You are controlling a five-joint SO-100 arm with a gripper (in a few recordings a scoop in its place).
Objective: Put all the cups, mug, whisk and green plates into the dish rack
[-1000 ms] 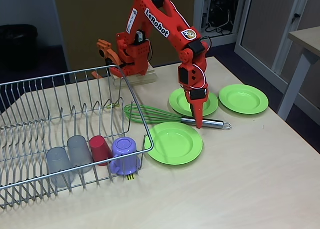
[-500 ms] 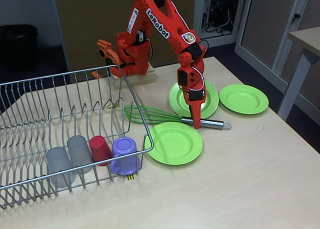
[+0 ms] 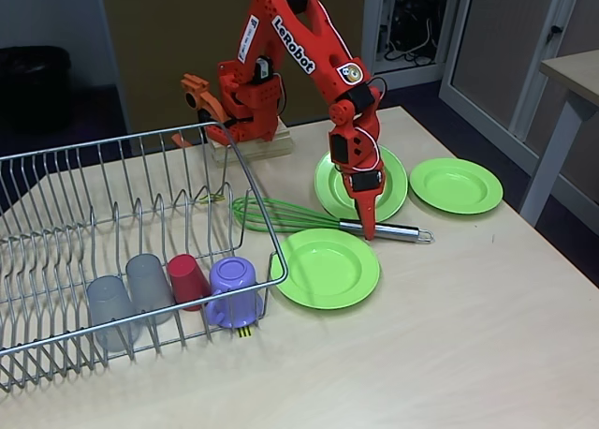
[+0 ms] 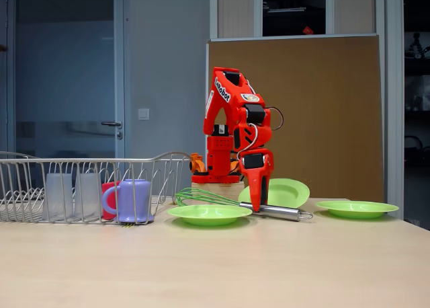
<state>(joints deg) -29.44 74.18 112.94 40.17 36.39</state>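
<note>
While the tool [image 3: 368, 230] pinches its shiny steel handle, the green-looped whisk [image 3: 309, 215] lies flat.

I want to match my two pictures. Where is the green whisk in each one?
A fixed view: the whisk lies mid-table, right of the dish rack.
Another fixed view: the whisk lies centre, behind the near plate.
Shared landmark: the claw at its steel handle.

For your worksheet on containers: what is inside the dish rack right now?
Inside the dish rack stand two grey cups, a red cup and a purple mug, all upside down. Wires partly cover them.
</note>
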